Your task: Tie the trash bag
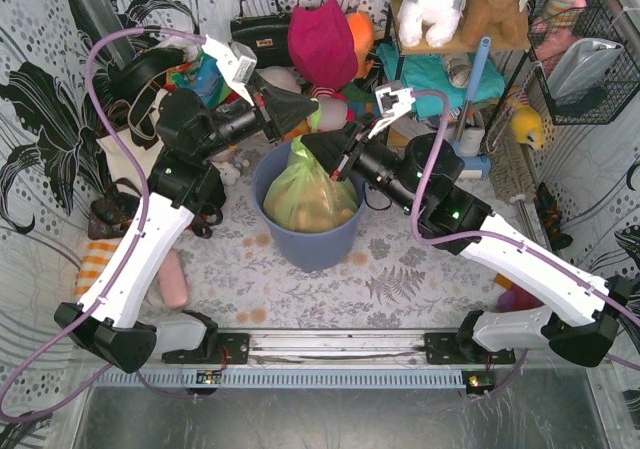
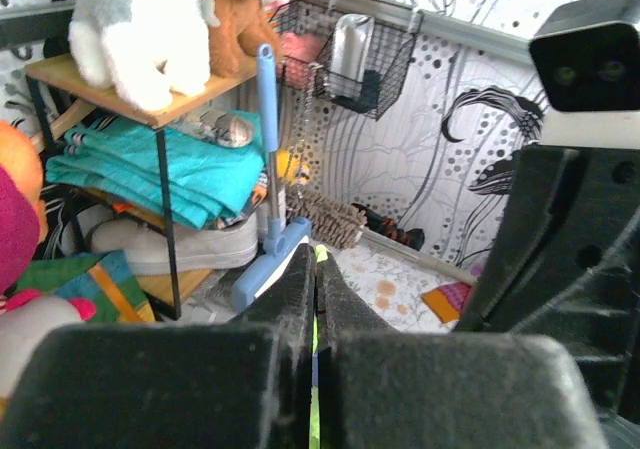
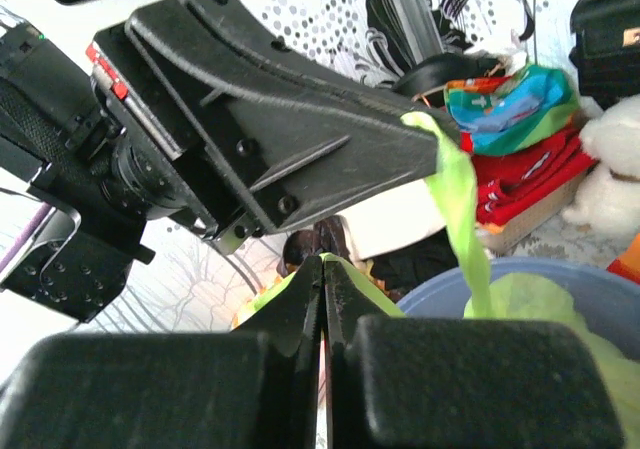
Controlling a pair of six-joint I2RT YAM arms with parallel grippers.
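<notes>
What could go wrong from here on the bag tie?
1. Left gripper and right gripper are each shut on a thin strip of the bag. The left one's strip looks stretched, so it may tear or slip out.
2. Both tips sit close together above the bin; crossing them for a knot could make them collide.
3. The bag sits in the bin, so a hard pull might tip it.
</notes>
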